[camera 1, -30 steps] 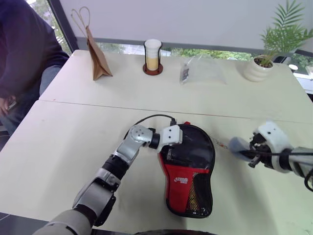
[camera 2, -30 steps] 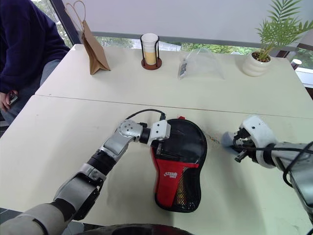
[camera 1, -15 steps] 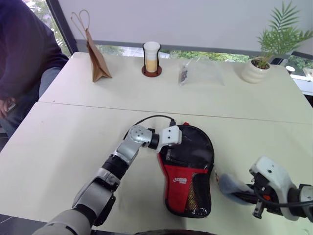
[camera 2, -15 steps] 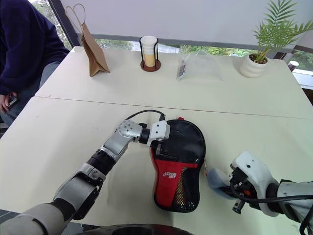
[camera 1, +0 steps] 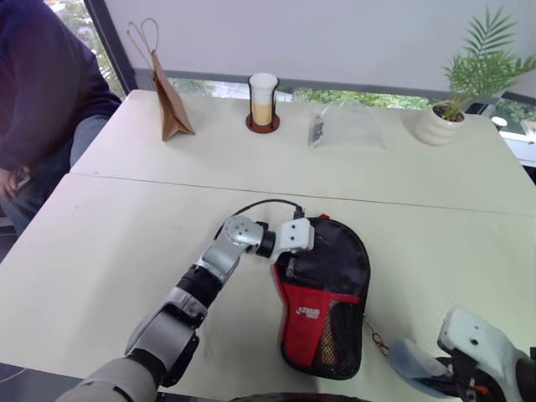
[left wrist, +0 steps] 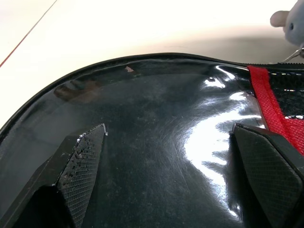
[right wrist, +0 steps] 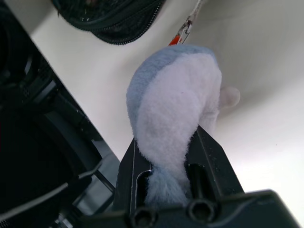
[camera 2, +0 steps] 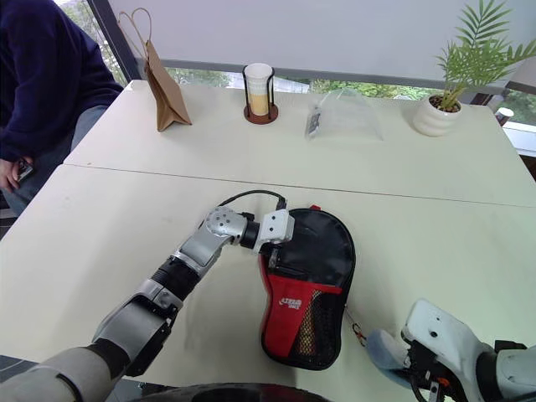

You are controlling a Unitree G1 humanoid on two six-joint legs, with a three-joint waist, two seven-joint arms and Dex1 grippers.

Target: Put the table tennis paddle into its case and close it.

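Cream-coloured bench [camera 1: 109, 243] runs wide and mostly bare, with a thin seam crossing it from side to side. Along the far edge stand a brown paper bag with string handles [camera 1: 170, 109], a pale cup in a dark wire holder [camera 1: 263, 100], a clear plastic packet [camera 1: 347, 126] and, toward the far right corner, a green plant in a round white pot [camera 1: 441, 122]. A person in a dark blue top [camera 1: 42, 92] sits past the far left corner. The near left stretch of the bench lies open, as does the middle band beyond the seam.

Near the middle of the near edge lies the black paddle-shaped soft case with a red panel, white lettering and a mesh pocket [camera 1: 322, 306], flat on the bench, its narrow end toward the near edge. Its rounded end is glossy black and catches the light. The paddle itself cannot be made out. A thin cord with a small orange clip [camera 1: 374, 338] trails from the case's right side toward the near right corner.

The left gripper [left wrist: 168, 173] rests over the case's glossy rounded end, its black fingers [left wrist: 83, 164] spread wide, one at either side. The right gripper [right wrist: 173, 159], near the near right corner, has its fingers clamped on a small blue and white plush charm [right wrist: 175, 104] at the cord's end.
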